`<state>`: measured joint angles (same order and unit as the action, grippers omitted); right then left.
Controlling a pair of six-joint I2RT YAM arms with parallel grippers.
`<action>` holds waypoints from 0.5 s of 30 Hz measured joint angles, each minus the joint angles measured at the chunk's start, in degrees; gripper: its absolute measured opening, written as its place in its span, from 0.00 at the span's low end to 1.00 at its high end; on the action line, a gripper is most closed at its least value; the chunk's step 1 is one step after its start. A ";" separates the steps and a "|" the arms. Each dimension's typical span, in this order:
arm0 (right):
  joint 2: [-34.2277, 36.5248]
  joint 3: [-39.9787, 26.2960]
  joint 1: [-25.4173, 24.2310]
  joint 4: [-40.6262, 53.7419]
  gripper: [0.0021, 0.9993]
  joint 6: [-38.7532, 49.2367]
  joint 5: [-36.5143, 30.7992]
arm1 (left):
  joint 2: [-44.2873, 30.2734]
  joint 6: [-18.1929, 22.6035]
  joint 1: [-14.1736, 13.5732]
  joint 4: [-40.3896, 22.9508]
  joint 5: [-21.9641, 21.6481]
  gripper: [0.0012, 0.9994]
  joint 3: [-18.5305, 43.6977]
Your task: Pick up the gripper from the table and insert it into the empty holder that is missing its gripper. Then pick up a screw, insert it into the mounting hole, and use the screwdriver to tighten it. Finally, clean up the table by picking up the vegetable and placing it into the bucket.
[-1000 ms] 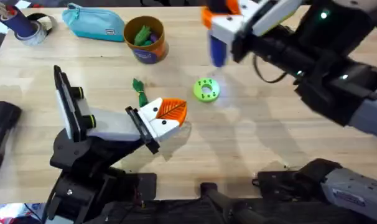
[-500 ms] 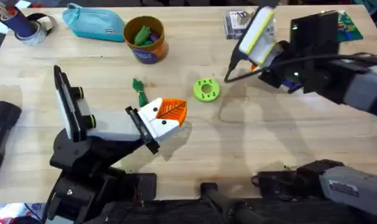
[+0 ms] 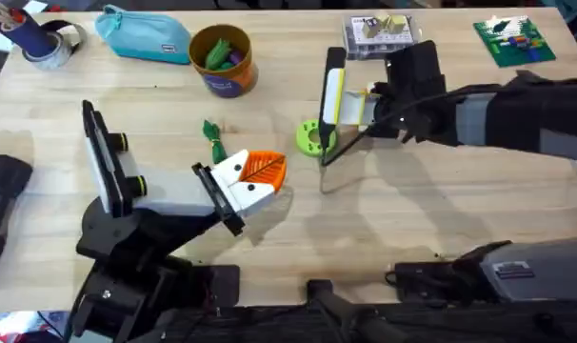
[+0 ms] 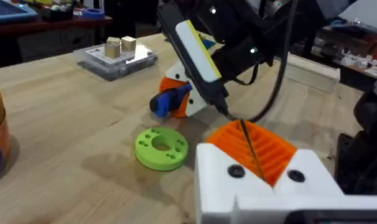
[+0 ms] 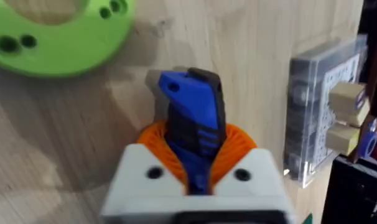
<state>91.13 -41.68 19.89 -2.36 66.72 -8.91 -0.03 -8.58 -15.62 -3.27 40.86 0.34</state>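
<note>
Your right end effector [image 5: 195,165] is letting go of the blue screwdriver [image 5: 191,121], low over the table [image 3: 441,219] just right of the lime-green disc [image 3: 314,137]. Open the grip and leave it on the table rather than carry it left toward the holder [image 3: 236,186], where the orange gripper [image 3: 263,168] already sits. Left end effector: shut and still.

A lime-green disc [image 3: 314,138], teal pouch [image 3: 144,35] and clear plastic box [image 3: 379,33] lie apart.
</note>
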 joint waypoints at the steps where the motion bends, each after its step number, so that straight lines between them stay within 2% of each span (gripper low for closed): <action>1: 0.01 -0.28 0.41 0.32 0.31 0.14 -0.20 | 0.00 -0.02 0.00 0.00 0.00 0.01 0.00; 2: 0.01 -0.54 0.84 0.49 0.42 0.26 -0.88 | -0.01 -0.02 0.00 0.00 0.00 0.01 0.00; 5: -0.18 -1.56 1.77 -0.12 0.86 -0.68 -4.70 | 0.00 -0.02 0.00 0.00 0.00 0.01 0.00; 6: -0.34 -1.84 2.01 -0.17 0.96 -1.36 -6.00 | 0.00 -0.02 0.00 0.00 0.00 0.01 0.00; 8: -0.78 -1.89 2.41 0.62 0.99 -3.35 -8.01 | 0.00 -0.02 0.00 0.00 0.00 0.01 0.00; 15: -4.88 -0.73 2.73 4.56 1.00 -14.60 -11.00 | 0.00 -0.02 0.00 0.00 0.00 0.01 0.00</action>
<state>86.25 -42.41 22.61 2.20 52.11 -19.91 -0.03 -8.60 -15.62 -3.27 40.86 0.34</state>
